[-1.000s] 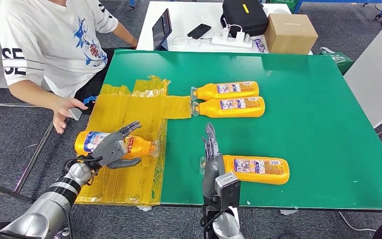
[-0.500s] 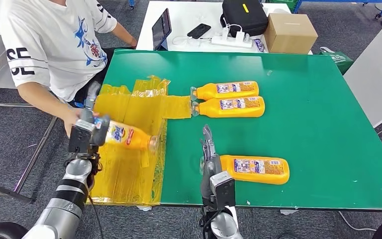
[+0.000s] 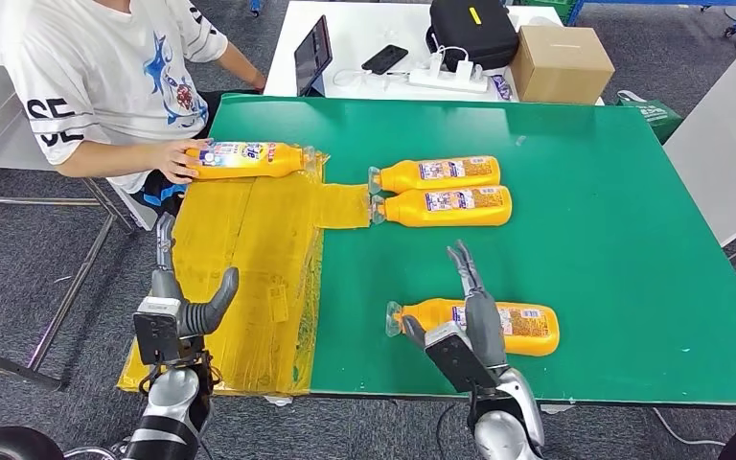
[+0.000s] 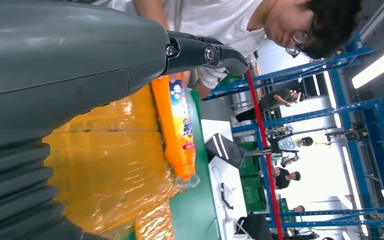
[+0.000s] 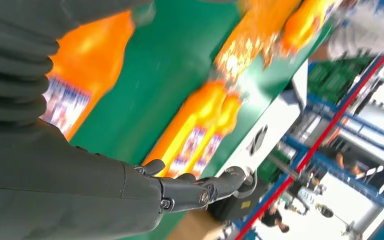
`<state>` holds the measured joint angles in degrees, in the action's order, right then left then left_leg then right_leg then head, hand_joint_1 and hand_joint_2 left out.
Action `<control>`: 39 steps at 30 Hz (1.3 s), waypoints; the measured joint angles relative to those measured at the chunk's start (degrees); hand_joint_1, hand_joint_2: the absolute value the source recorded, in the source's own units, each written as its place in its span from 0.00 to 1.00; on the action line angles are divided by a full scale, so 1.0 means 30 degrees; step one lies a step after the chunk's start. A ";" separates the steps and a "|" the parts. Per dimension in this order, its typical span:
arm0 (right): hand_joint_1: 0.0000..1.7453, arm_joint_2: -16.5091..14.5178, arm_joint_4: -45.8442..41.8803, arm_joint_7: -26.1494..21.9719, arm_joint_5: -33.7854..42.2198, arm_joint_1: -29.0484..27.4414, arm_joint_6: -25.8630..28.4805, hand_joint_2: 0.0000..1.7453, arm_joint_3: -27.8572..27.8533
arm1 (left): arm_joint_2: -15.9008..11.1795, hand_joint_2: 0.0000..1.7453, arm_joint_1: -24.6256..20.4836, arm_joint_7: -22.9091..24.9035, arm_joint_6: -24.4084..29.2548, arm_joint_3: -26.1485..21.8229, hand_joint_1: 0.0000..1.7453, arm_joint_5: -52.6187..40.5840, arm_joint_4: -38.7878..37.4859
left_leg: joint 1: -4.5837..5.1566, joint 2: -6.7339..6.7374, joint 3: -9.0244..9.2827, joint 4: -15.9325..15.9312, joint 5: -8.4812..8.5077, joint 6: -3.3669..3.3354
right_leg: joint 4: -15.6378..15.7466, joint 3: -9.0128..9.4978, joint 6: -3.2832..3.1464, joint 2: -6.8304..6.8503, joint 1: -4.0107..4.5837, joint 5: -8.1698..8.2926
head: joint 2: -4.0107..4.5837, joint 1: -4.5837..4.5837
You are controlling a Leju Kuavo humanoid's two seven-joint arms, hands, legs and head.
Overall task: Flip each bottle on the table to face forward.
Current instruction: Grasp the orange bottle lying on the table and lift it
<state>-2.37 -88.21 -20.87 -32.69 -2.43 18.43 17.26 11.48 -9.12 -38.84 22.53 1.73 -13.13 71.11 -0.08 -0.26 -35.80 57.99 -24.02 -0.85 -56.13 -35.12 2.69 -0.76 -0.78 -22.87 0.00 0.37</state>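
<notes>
Bottles done: two orange bottles, the upper paired bottle (image 3: 436, 173) and the lower paired bottle (image 3: 444, 205), lie side by side at upper centre of the head view on the green table (image 3: 613, 220), labels up, caps toward the yellow sheet (image 3: 249, 259); these look finished.
Bottle in hand: none; neither hand grips anything.
Near bottle: the near bottle (image 3: 527, 329) lies at lower centre, label showing, cap pointing left; whether it needs turning is hard to judge.
Right hand: the right hand (image 3: 470, 311) is over the near bottle's neck end, fingers straight and spread, not wrapped around it; it does not touch the bottle.
Left hand: the left hand (image 3: 177, 297) is at the lower left beside the yellow sheet, fingers apart and upright, holding nothing.
Fourth bottle: the far-left bottle (image 3: 247, 158) lies at the upper left on the sheet's far edge, under a person's hand (image 3: 174, 159).
Left to do: judged, the far-left bottle and perhaps the near one.
</notes>
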 joint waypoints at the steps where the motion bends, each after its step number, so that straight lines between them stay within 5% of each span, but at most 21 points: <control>1: 0.00 0.0149 -0.0178 0.0020 -0.0049 -0.0039 -0.0043 1.00 -0.0135 | 0.0027 1.00 0.0128 0.0000 -0.0007 0.0000 0.00 0.0007 0.0073 | -0.0001 0.0002 0.0002 0.0000 0.0001 0.0001 | -0.0001 0.0000 0.0000 -0.0001 0.0004 0.0001 | 0.0000 -0.0004; 7: 0.00 0.0584 -0.0698 0.0177 -0.0227 -0.0176 -0.0292 1.00 -0.0410 | 0.0155 1.00 0.0374 0.0079 -0.0026 -0.0007 0.00 0.0002 0.0339 | -0.0024 0.0004 0.0007 0.0000 0.0008 0.0006 | -0.0009 0.0004 -0.0002 0.0000 0.0035 0.0003 | 0.0000 -0.0007; 9: 0.00 0.1145 -0.0729 0.1431 -0.0585 -0.0073 -0.1545 1.00 -0.0400 | 0.0204 1.00 0.0496 0.0435 0.0007 -0.0018 0.00 -0.0144 0.0333 | -0.0024 0.0004 0.0010 -0.0001 0.0006 0.0004 | -0.0008 0.0014 -0.0001 0.0000 0.0028 0.0003 | 0.0000 -0.0014; 12: 0.00 0.3289 -0.0528 0.3805 0.0232 0.0353 -0.5389 1.00 -0.0514 | 0.0386 1.00 0.0955 0.0182 0.0120 -0.0044 0.00 -0.0295 -0.0116 | 0.0003 -0.0048 -0.0005 0.0000 0.0014 -0.0018 | 0.0001 0.0027 0.0017 0.0034 -0.0005 0.0002 | 0.0000 -0.0007; 16: 0.00 0.5849 0.0680 0.4078 0.1279 0.1281 -0.8376 1.00 -0.0869 | 0.0472 1.00 0.1239 -0.0348 0.0332 -0.0022 0.00 -0.0281 -0.1101 | 0.0029 -0.0082 -0.0029 0.0006 0.0021 -0.0046 | 0.0033 0.0032 0.0066 0.0063 -0.0025 0.0031 | 0.0000 -0.0002; 27: 0.00 0.8555 0.2969 0.4652 0.2399 0.2654 -0.9503 1.00 -0.0555 | 0.0737 1.00 0.0575 -0.0372 -0.0312 0.0299 0.00 -0.0450 -0.3020 | 0.0022 -0.0083 -0.0010 0.0009 0.0032 -0.0071 | 0.0032 0.0049 0.0072 0.0069 -0.0014 0.0035 | 0.0000 -0.0011; 39: 0.00 0.9653 0.3306 0.5249 0.2530 0.2426 -0.9854 1.00 -0.0313 | 0.0772 1.00 0.0263 -0.0346 -0.0495 0.0415 0.00 -0.0441 -0.3634 | 0.0025 -0.0083 -0.0011 0.0009 0.0032 -0.0072 | 0.0033 0.0048 0.0073 0.0069 -0.0016 0.0036 | 0.0000 -0.0011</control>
<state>26.59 -78.29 -5.12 -25.10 4.85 -11.13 16.32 13.79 -8.33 -39.88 21.04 2.97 -14.45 60.21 0.00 -0.51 -35.83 58.02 -23.93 -1.06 -56.03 -34.97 2.91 -0.55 -0.83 -22.77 0.00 0.34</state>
